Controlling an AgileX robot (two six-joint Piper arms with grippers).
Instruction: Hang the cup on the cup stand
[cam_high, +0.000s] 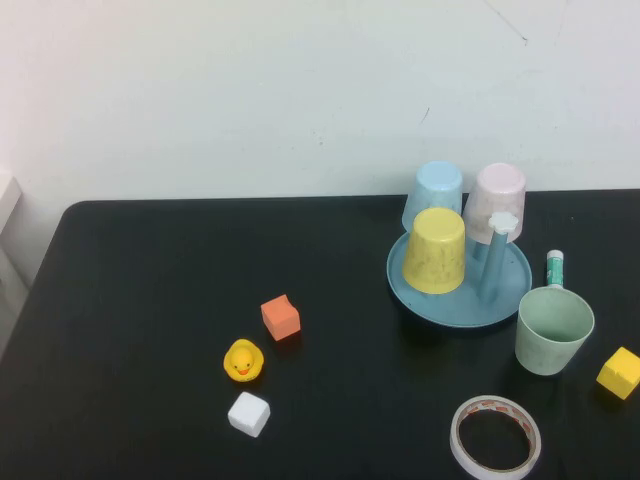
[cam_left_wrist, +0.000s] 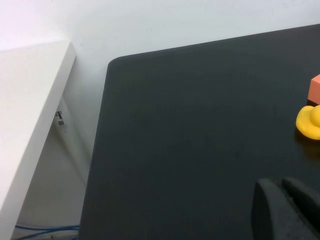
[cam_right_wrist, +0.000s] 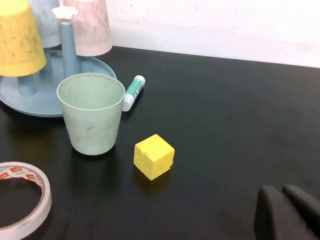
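The pale sage-green cup (cam_high: 553, 328) stands upright on the black table, mouth up, just right of the cup stand; it also shows in the right wrist view (cam_right_wrist: 92, 113). The blue cup stand (cam_high: 460, 275) holds a yellow cup (cam_high: 436, 250), a light blue cup (cam_high: 436, 192) and a pink cup (cam_high: 496, 200) upside down; the peg with the white flower cap (cam_high: 505, 224) is bare. My left gripper (cam_left_wrist: 282, 192) is shut and empty over the table's left part. My right gripper (cam_right_wrist: 282, 197) is shut and empty, near the table, apart from the cup.
A yellow cube (cam_high: 619, 372) lies right of the cup, a tape roll (cam_high: 495, 437) in front of it, a glue stick (cam_high: 556, 268) behind it. An orange cube (cam_high: 281, 317), a rubber duck (cam_high: 243, 361) and a white cube (cam_high: 249, 413) lie mid-left. The table edge (cam_left_wrist: 100, 150) borders a white shelf.
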